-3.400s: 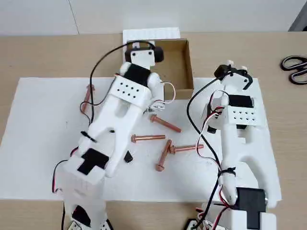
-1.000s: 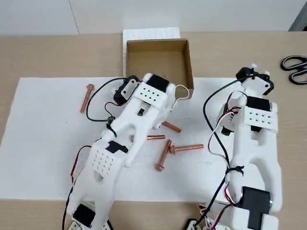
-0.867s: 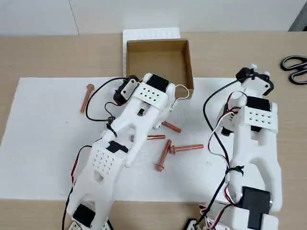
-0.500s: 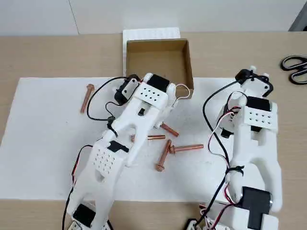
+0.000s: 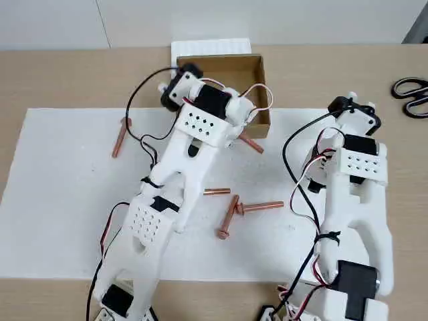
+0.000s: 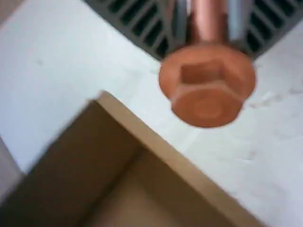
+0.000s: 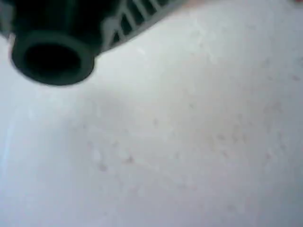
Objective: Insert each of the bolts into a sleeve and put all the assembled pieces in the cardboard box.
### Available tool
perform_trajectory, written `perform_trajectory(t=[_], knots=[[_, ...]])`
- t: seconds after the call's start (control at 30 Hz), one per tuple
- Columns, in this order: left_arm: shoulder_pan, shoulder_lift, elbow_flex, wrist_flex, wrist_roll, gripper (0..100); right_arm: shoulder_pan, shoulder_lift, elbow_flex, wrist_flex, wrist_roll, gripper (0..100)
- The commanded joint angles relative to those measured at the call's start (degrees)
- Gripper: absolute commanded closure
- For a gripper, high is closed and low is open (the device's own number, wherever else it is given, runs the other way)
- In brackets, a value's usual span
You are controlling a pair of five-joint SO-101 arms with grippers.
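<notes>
Bolt [image 5: 251, 142] is slanting out of the left gripper [image 5: 239, 136], just beside the cardboard box [image 5: 265, 87] at its near corner. Its long axis is running away from the box toward the right arm.

Left wrist view: the fingers [image 6: 179, 19] are pinching the bolt's shank, and its head is hanging just outside the box wall.

Right wrist view: the right gripper [image 7: 61, 21] is pinching a black sleeve [image 7: 52, 56], mouth open. I'm judging it well apart from the box, so the bolt needs lining up with it.
</notes>
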Motion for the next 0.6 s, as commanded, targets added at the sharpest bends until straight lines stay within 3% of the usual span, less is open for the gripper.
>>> perform_trajectory(t=[0.0, 0.1, 0.27, 0.4, 0.57], knots=[[-0.35, -4.13, -6.55, 1.23, -5.8, 99, -0.84, -0.84, -0.44, 0.48, 0.7, 99.4], [-1.41, -9.93, -9.01, 1.14, -17.49, 99, -5.05, -0.75, -0.44, 0.31, 2.46, 99.4], [-7.82, -17.23, -9.19, 1.05, -36.84, 99, -19.47, -0.75, -0.44, -1.1, 10.2, 99.4], [-15.56, -17.23, -9.19, 1.05, -43.43, 99, -27.82, -0.75, -0.44, -4.09, 15.3, 99.4], [-22.77, -17.58, -9.19, 1.05, -46.15, 99, -25.45, -1.27, -1.93, -12.18, 18.2, 99.5]])
